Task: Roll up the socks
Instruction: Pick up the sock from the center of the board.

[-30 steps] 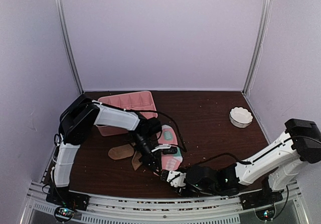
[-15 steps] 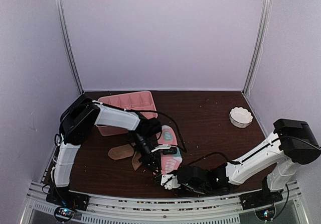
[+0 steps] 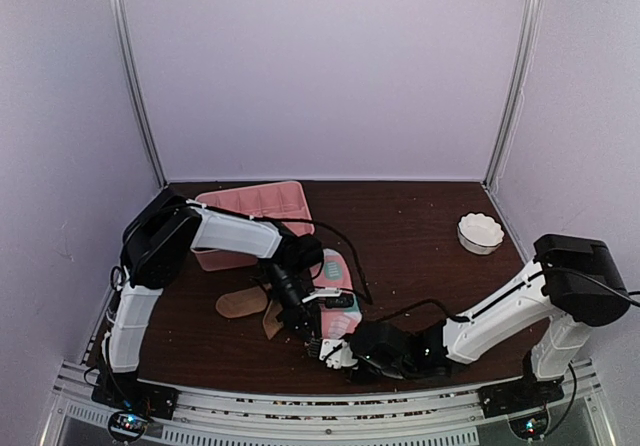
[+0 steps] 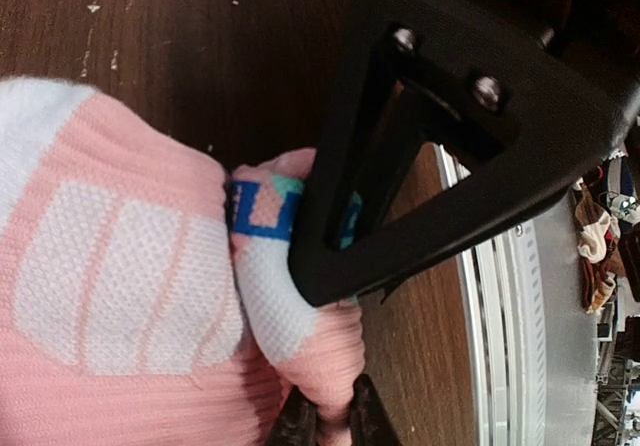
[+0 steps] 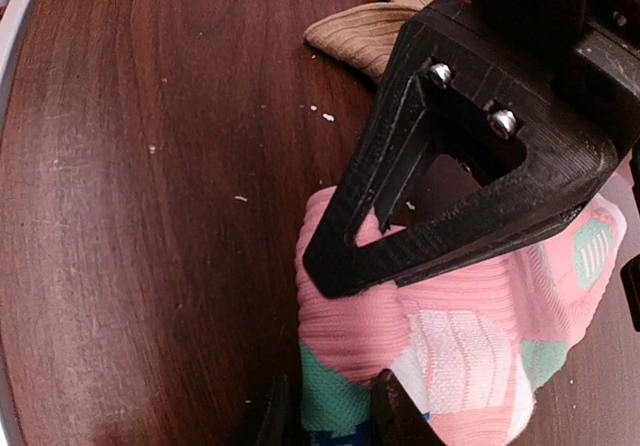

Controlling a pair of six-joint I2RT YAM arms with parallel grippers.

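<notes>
The left gripper (image 4: 327,424) is pinched almost fully together on a fold of the pink sock (image 4: 120,286), the fabric squeezed thin between its two tips; the right gripper (image 5: 330,416) stands a little wider, and it too has the pink sock in its jaws, a mint-green and pink bunch of cloth filling the gap between its tips; the two grippers sit just beside each other, so close that each looms large and black in the other's wrist view. The part they hold is the near end of the pink sock, bunched and doubled over on itself, with a small blue patch showing at the fold; the rest of that sock, pink with white ribbed panels and mint patches, lies flat on the desk (image 3: 420,236) and runs away from the grippers towards the back. Just to the left of it lie the tan socks (image 3: 242,303), flat on the dark wood; whether they touch the pink one I cannot tell from where I stand. All of this is close to the desk's near edge, by the metal rail (image 4: 500,346). The left arm (image 3: 235,234) reaches in from the left, passing over a pink tray (image 3: 262,200) that sits towards the back left; the right arm (image 3: 500,316) stretches low across from the right; a white bowl (image 3: 480,233) stands well apart at the right side of the desk.
</notes>
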